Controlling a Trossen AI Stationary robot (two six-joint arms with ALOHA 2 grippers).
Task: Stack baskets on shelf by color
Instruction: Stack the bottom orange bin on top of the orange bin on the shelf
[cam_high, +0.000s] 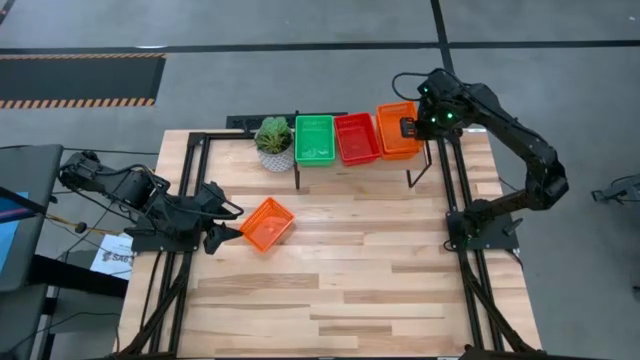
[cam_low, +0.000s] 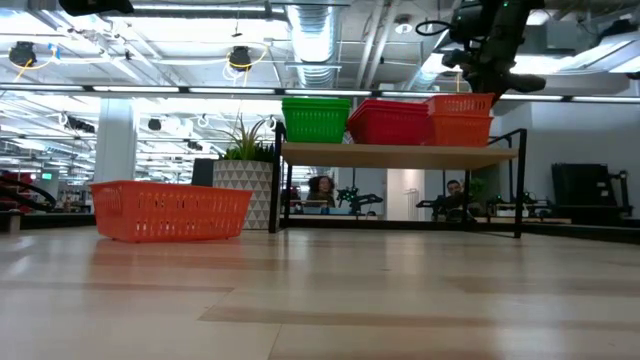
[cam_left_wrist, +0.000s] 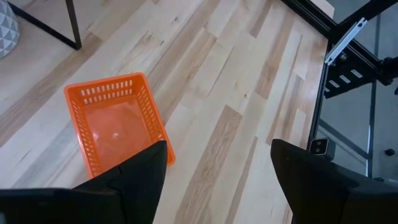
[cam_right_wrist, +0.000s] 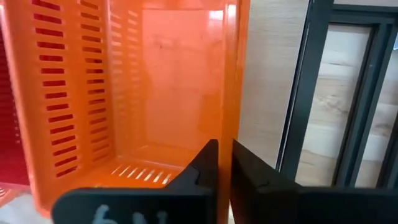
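On the shelf (cam_high: 400, 165), green, red and orange baskets (cam_high: 398, 130) sat side by side by colour, the right gripper (cam_right_wrist: 224, 163) narrowly parted on the orange rim, while the left gripper (cam_left_wrist: 217, 168) gaped wide beside the worktop's loose basket (cam_high: 267, 223).
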